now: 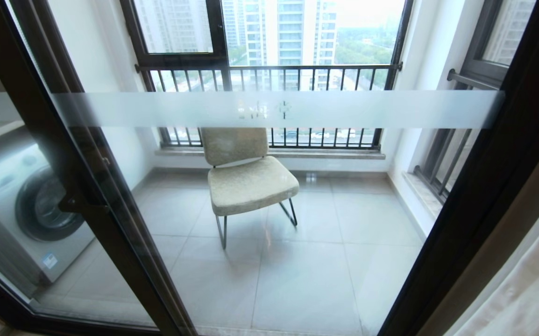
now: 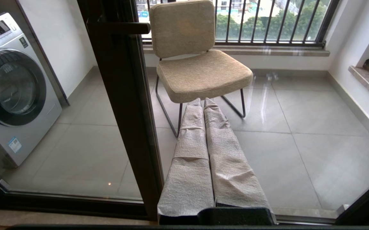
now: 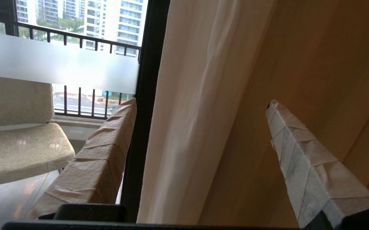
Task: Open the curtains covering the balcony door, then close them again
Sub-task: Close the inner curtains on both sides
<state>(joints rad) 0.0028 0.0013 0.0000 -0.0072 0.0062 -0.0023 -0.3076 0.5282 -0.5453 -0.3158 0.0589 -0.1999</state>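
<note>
Beyond the balcony door (image 1: pixel 269 109) lie a tiled balcony, a chair (image 1: pixel 246 179) and a washer (image 1: pixel 26 205). The door's glass stands uncovered, so the opening half looks done. The curtains (image 3: pixel 197 105) hang bunched at the door's right frame, sheer layer beside the beige one. The right pincer (image 3: pixel 200 110) is released, its wrapped fingers (image 3: pixel 107 150) spread wide on either side of the folds, not visibly pinching any. Closing looks not yet begun: the fabric must be gripped and drawn back across the glass. The left pincer (image 2: pixel 205 105) is clenched on nothing, parked low before the glass.
</note>
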